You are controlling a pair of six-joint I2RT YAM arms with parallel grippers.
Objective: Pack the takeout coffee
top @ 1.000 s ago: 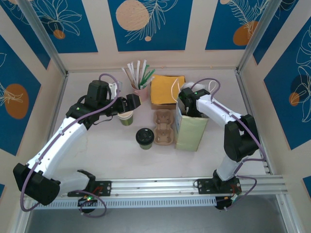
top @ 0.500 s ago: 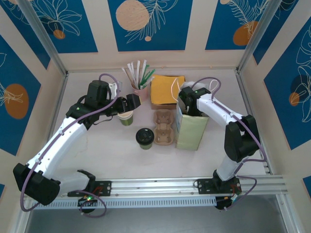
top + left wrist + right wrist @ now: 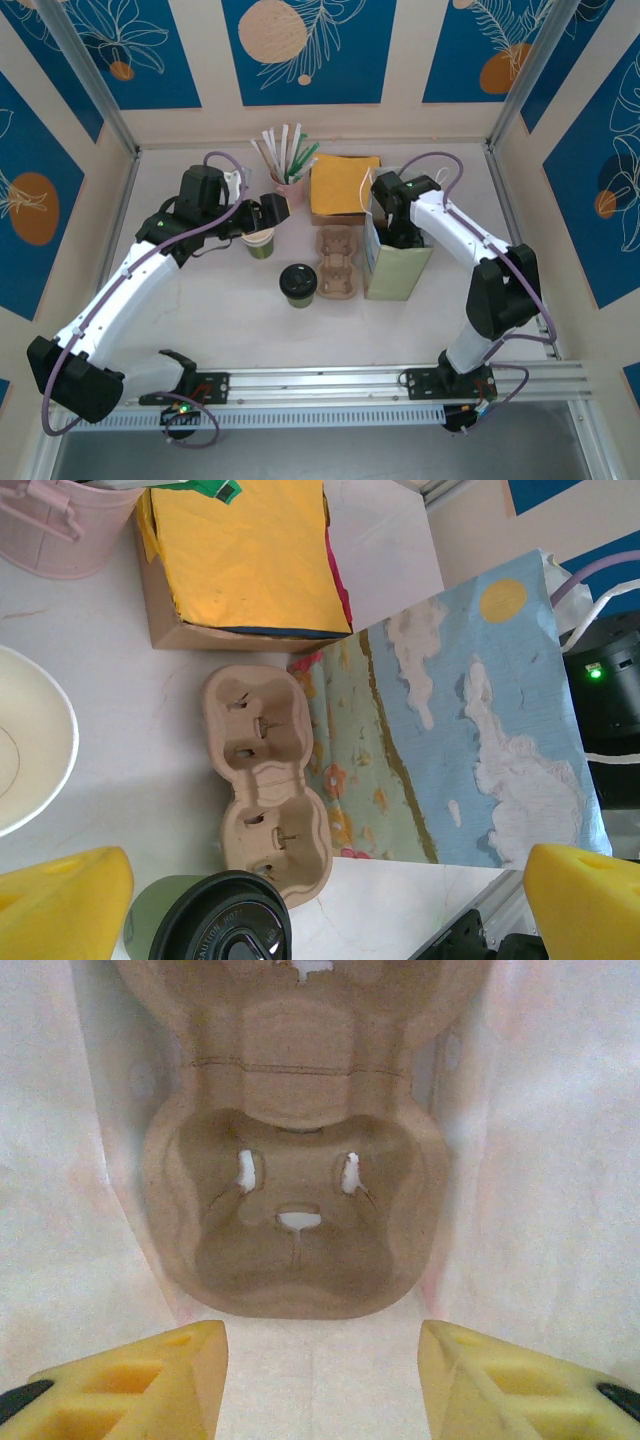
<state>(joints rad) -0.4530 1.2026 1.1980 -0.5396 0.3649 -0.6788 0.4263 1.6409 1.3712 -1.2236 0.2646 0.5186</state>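
**Carrier lies in the bag; the lidded coffee waits outside it**

The paper bag (image 3: 398,265) stands upright with its mouth open, which lets the right gripper (image 3: 320,1370) reach straight down inside; its yellow fingers (image 3: 130,1380) stand apart with nothing between them, so the pincer is released; just beyond them a cardboard cup carrier (image 3: 295,1210) lies flat on the bag's floor with its wells facing up, probably so a cup can be lowered in from above.

The takeout coffee (image 3: 298,283) stands upright on the table (image 3: 220,310) to the left of the bag and apart from it; a second carrier (image 3: 337,262) lies between cup and bag; nothing touches the cup, and its black lid is on, which suits it for travel.

The left gripper (image 3: 270,212) hovers farther left of the bag, near a lidless green cup (image 3: 261,243); its jaws are spread wide and empty.

In my judgement the coffee is not yet packed; the right arm fills the bag's mouth and would have to clear before a cup goes in.
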